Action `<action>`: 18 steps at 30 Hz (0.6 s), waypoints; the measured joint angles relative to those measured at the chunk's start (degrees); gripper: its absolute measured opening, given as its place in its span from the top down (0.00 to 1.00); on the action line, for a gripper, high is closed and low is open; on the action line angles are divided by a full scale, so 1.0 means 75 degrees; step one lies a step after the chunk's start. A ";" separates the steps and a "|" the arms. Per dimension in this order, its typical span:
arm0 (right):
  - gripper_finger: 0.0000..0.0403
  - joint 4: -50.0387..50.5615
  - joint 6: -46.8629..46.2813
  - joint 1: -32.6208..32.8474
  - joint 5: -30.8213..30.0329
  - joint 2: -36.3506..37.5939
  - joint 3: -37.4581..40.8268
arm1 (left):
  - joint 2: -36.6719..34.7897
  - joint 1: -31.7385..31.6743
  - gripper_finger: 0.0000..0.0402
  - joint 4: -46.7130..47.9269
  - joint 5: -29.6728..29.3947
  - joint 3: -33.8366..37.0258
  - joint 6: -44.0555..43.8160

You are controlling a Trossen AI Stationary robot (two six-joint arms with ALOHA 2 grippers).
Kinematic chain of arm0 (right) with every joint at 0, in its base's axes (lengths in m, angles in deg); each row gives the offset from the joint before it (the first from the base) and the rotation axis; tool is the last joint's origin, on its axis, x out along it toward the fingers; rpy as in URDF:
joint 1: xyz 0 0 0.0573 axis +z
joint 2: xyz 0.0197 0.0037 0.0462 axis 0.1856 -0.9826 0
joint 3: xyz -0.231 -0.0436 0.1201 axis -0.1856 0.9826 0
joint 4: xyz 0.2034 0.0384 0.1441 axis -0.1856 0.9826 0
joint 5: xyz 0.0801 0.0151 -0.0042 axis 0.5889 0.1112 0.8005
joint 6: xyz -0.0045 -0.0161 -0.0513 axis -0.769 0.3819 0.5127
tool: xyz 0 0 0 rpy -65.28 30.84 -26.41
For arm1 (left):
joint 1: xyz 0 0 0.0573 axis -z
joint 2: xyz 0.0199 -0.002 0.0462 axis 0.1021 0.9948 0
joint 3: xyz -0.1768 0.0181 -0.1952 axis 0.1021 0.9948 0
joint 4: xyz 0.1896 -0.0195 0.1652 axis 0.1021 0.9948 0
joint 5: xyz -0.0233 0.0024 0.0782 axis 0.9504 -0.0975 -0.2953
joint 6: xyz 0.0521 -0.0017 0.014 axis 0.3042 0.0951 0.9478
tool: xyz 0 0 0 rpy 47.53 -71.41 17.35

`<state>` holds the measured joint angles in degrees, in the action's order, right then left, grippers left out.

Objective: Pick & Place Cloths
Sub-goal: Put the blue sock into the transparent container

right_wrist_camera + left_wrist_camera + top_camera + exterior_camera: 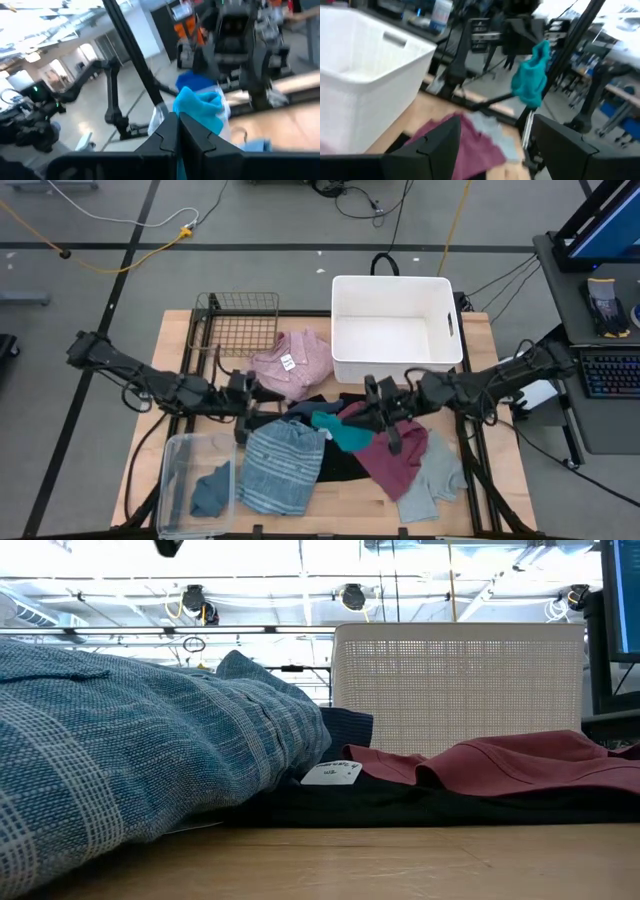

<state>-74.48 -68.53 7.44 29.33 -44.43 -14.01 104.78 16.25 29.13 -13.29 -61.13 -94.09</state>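
White bin point(395, 328) at back of surface, nothing in it, clear tub point(180, 480) front-left w/ dark blue cloth point(211, 488), right pincer point(362, 421) clamped on small teal cloth point(336, 430), lifted over pile mid-surface, left pincer point(243, 404) parted, holding nothing, near pink shirt point(293, 362), wire basket point(238, 322) back-left.

The wooden table point(350, 505) carried a white bin point(396, 328) at its far edge, a wire basket point(238, 323) at the far left corner, a clear tub point(185, 480) at the near left corner, and cloths point(330, 440) piled mid-table.
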 joint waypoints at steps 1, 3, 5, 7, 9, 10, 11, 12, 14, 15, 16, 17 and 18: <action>1.00 -0.0131 0.0086 -0.0084 0.0103 0.0001 0.0000 | 0.0163 -0.0001 0.38 -0.0386 -0.0024 0.0000 0.0011; 1.00 -0.0319 0.0220 -0.0233 0.0290 0.0003 0.0000 | 0.0484 -0.0003 0.38 -0.1102 -0.0048 0.0000 0.0005; 1.00 -0.0338 0.0279 -0.0345 0.0287 0.0002 0.0000 | 0.0821 -0.0003 0.38 -0.1774 -0.0056 0.0000 -0.0007; 1.00 -0.0343 0.0368 -0.0443 0.0288 0.0000 0.0000 | 0.1129 -0.0003 0.38 -0.2369 -0.0067 0.0000 -0.0123; 1.00 -0.0417 0.0382 -0.0515 0.0286 -0.0001 0.0000 | 0.1428 -0.0008 0.38 -0.2882 -0.0070 0.0000 -0.0284; 1.00 -0.0470 0.0386 -0.0554 0.0292 -0.0003 0.0000 | 0.1578 -0.0020 0.38 -0.3099 -0.0071 0.0000 -0.0359; 1.00 -0.0510 0.0404 -0.0583 0.0309 0.0000 0.0000 | 0.1739 -0.0040 0.38 -0.3335 -0.0073 0.0000 -0.0444; 1.00 -0.0534 0.0411 -0.0622 0.0333 0.0000 0.0000 | 0.1888 -0.0059 0.37 -0.3532 -0.0073 0.0000 -0.0573; 1.00 -0.0570 0.0414 -0.0716 0.0443 -0.0003 0.0000 | 0.2140 -0.0114 0.37 -0.3876 -0.0070 -0.0001 -0.0798; 1.00 -0.0602 0.0414 -0.0769 0.0481 -0.0003 0.0000 | 0.2259 -0.0140 0.37 -0.4039 -0.0071 -0.0013 -0.0883; 1.00 -0.0656 0.0407 -0.0816 0.0486 -0.0003 0.0000 | 0.2377 -0.0166 0.37 -0.4199 -0.0068 -0.0035 -0.0951; 1.00 -0.0691 0.0401 -0.0852 0.0482 -0.0001 0.0000 | 0.2466 -0.0182 0.37 -0.4308 -0.0068 -0.0062 -0.0964; 1.00 -0.0709 0.0396 -0.0881 0.0482 0.0000 0.0000 | 0.2552 -0.0207 0.37 -0.4405 -0.0068 -0.0091 -0.0971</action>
<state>-79.80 -65.57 0.84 32.95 -44.43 -14.01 123.92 14.69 -3.90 -13.80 -61.81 -101.37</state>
